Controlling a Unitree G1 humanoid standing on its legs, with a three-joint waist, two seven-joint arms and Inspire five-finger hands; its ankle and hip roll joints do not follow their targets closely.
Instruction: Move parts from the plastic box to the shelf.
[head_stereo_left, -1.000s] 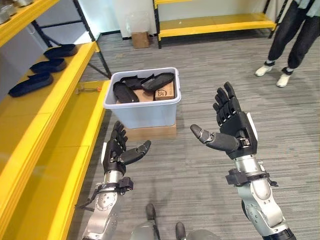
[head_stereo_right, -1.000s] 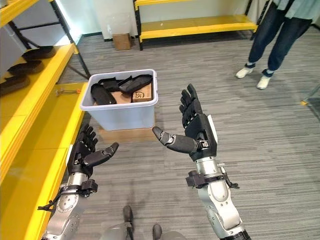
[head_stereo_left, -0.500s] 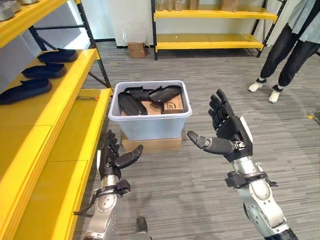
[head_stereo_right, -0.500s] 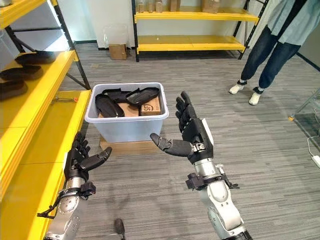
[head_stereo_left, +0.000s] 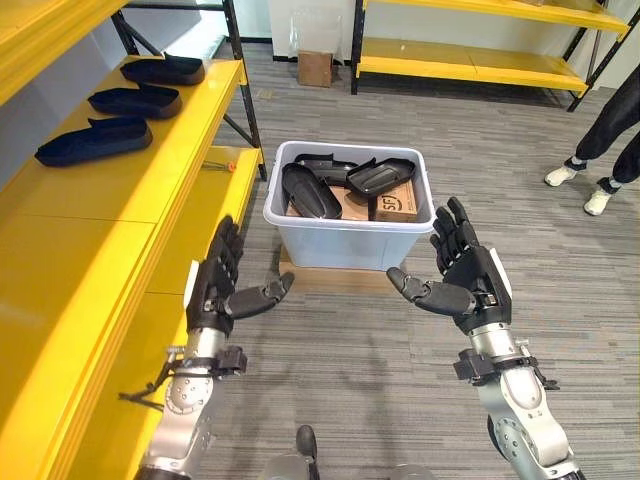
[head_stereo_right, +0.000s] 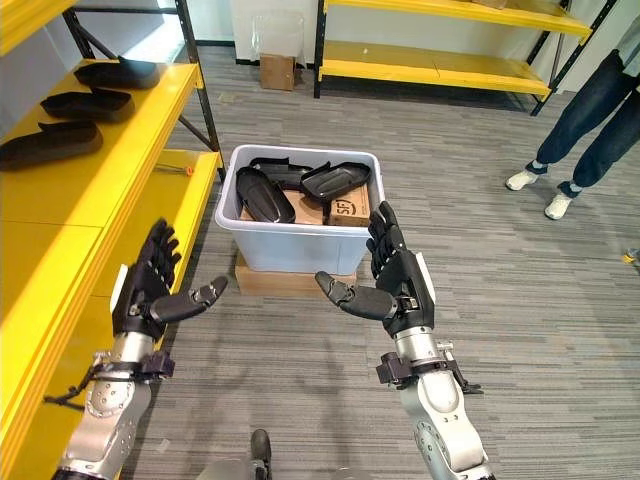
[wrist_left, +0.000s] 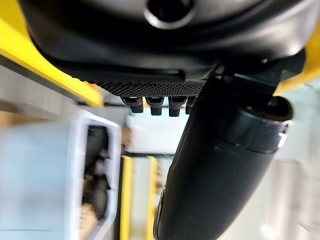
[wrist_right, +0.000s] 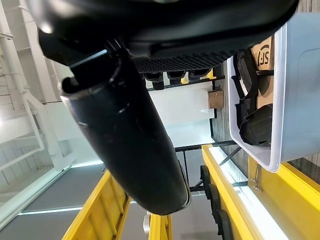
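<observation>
A pale plastic box (head_stereo_left: 349, 225) is sitting on a flat slab of cardboard (head_stereo_left: 330, 277) on the grey floor (head_stereo_left: 400, 370), just beside the end of a yellow shelf (head_stereo_left: 120, 200) that is running along the robot's left. Several black parts (head_stereo_left: 310, 190) are lying heaped inside the box, resting against a brown carton (head_stereo_left: 397, 200) in its right-hand end. Three more black parts (head_stereo_left: 95, 143) are lying in a row on the shelf's middle level, well apart from the box.

The left hand (head_stereo_left: 218, 285) is hanging in the air just off the shelf's edge, near the box's left front corner, its fingers (head_stereo_left: 226, 250) spread wide and straight and its thumb reaching out toward the box; it is holding nothing. The right hand (head_stereo_left: 462, 275) is hovering in front of the box's right front corner, palm turned inward, its fingers (head_stereo_left: 452, 225) likewise stretched wide and empty, with the thumb pointing toward the left hand. Neither hand is touching the box.

A small brown carton (head_stereo_left: 317, 68) is standing on the floor by the far wall, next to a second yellow rack (head_stereo_left: 470, 62). A person's legs in dark trousers and white shoes (head_stereo_left: 585, 185) are showing at the far right.
</observation>
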